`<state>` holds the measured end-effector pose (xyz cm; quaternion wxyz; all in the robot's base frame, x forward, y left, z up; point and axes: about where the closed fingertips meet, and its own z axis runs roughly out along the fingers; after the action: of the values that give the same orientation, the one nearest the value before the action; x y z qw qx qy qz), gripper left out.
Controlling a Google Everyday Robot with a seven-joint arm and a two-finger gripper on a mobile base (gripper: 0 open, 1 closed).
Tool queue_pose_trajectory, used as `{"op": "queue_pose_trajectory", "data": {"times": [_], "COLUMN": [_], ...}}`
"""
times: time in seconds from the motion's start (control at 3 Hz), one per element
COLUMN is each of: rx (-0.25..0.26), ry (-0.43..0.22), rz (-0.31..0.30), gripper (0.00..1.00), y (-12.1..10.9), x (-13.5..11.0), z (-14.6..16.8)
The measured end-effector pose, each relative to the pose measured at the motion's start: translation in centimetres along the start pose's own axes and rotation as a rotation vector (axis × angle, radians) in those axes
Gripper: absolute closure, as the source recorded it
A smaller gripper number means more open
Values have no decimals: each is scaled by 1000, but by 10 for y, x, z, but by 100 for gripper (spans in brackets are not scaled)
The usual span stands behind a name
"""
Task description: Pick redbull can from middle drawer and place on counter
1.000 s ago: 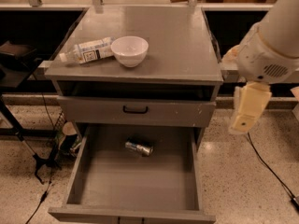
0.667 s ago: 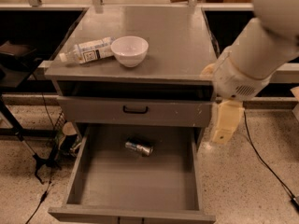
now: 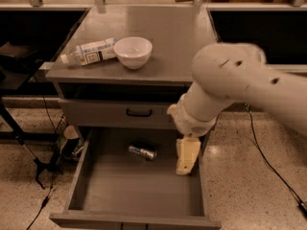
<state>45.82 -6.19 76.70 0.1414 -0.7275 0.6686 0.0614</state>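
- Far left, on the speckled floor [image 3: 24, 186]: a black stand foot with cables [image 3: 41, 169], just outside the cabinet's left side.
- Counter [image 3: 177, 37]: grey, scuffed top of the drawer cabinet. Two items sit on its front-left part.
- White-labelled plastic bottle [image 3: 88, 51]: lying on its side on the counter, cap end toward the left edge, its other end touching or just beside the bowl.
- White bowl [image 3: 133, 51]: upright on the counter, right of the bottle.
- Upper drawer front [image 3: 96, 114]: closed, with a black loop handle [image 3: 139, 113] at its centre.
- Middle drawer [image 3: 139, 190]: pulled fully out, grey floor exposed.
- Redbull can [image 3: 142, 151]: lying on its side on the drawer floor, toward the back, slightly left of centre. It touches neither side wall.
- Gripper [image 3: 184, 169]: cream-coloured, pointing down into the right rear part of the middle drawer, near the can's right end but apart from it. It has hold of nothing. Whether it is spread or closed cannot be determined.
- Arm [image 3: 240, 80]: large white body crossing in from the right, covering the cabinet's right front corner.
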Motion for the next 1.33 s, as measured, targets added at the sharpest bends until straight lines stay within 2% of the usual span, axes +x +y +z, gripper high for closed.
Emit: {"op": "queue_pose_trajectory", "data": {"times": [0.33, 0.67, 1.0, 1.33], "rx": [-7, 6, 18, 20], "ry": [-24, -28, -21, -42], "rz": [79, 190, 299, 469], "gripper": [0, 0, 0, 0], "y": [-11, -23, -29, -31], "x": [-9, -10, -11, -8], "z": [71, 138, 187, 228]}}
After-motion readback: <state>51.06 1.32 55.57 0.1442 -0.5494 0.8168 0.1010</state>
